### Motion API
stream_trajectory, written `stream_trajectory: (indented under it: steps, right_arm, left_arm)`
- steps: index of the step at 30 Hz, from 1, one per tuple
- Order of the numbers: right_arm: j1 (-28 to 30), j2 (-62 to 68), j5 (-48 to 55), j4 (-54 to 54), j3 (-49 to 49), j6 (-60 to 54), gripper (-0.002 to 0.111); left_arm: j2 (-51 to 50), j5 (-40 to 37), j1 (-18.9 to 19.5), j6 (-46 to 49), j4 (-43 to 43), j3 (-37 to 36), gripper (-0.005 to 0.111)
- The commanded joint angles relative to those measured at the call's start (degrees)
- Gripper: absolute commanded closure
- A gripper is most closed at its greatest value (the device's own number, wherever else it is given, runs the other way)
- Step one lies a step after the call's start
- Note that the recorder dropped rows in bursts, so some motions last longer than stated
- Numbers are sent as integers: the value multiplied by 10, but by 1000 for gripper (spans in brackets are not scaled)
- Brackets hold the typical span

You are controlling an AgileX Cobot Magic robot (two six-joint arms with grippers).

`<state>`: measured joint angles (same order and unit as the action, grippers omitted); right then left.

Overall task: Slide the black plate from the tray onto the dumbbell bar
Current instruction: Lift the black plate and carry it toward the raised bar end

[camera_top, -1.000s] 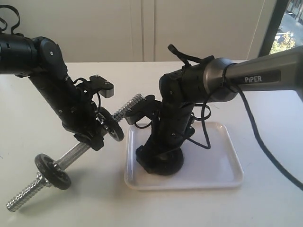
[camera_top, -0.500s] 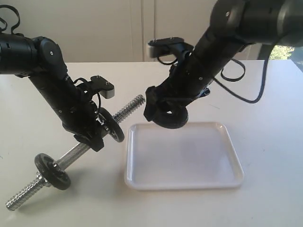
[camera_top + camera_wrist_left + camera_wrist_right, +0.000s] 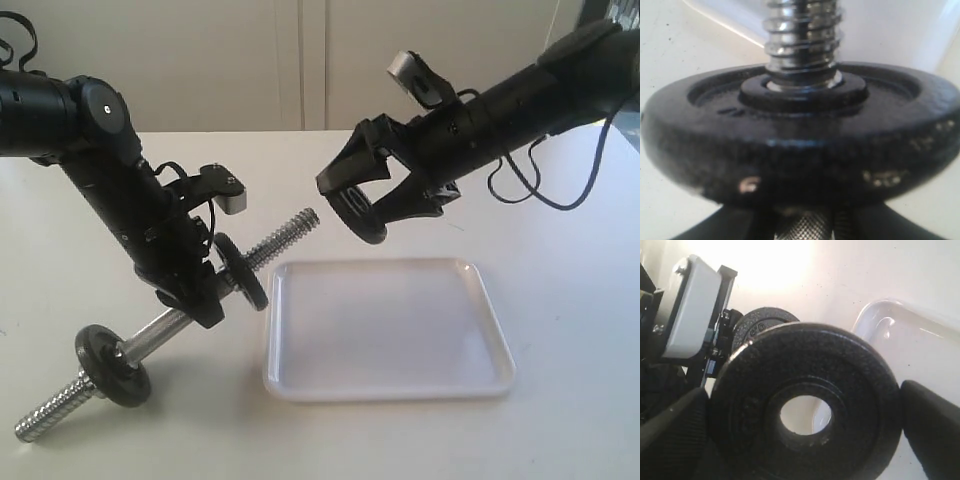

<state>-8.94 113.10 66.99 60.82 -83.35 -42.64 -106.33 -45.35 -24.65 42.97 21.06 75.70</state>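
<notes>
White tabletop (image 3: 560, 440), pale panelled wall (image 3: 250, 60), sunlit corner window (image 3: 626, 8)

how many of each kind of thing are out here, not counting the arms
dumbbell bar: 1
weight discs: 3, the black plate held off the bar, an upper disc and a lower disc on it
tray: 1
total: 5
</notes>
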Motion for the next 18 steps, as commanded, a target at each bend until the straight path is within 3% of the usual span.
stream_trajectory:
  steps: [1,12,18]
  right_arm:
    - [22,35,30,80,-9,-25,108]
    - [27,115,30,228,-9,-80,108]
    - [27,124,30,238,-9,-81,108]
  left_arm:
    - [17,-24,-1,6,58,10,107]
    - [17,-27,-1,6,58,10,107]
    - [17,-27,-1,6,58,10,107]
